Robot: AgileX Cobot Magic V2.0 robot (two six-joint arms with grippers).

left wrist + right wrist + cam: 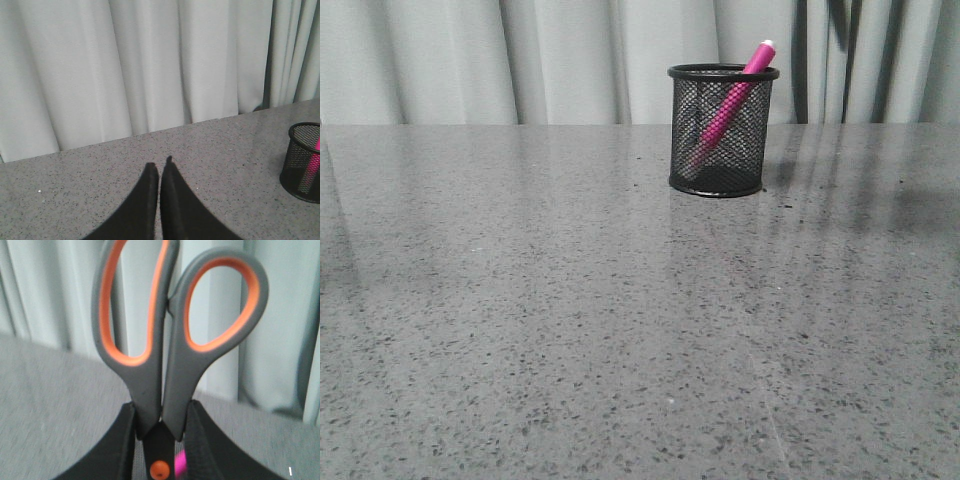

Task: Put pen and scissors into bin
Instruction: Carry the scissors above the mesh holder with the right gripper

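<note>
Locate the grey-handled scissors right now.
The right wrist view best shows the grey, orange-lined scissors: clamped in the right gripper, handles out, above the grey table.

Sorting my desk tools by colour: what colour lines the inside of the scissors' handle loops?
Orange, inside grey handles on the scissors; the right wrist view shows it best.

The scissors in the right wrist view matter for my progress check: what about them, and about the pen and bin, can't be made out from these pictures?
- Scissors: right wrist view, blades cut off by the bottom edge, flanked by the fingers.
- Scissors: front view, all but the blade tip out of frame, so their height over the bin is unknown.
- Pen: front view, lower end blurred behind the mesh.
- Bin: left wrist view, partly cut off by the picture's edge.
</note>
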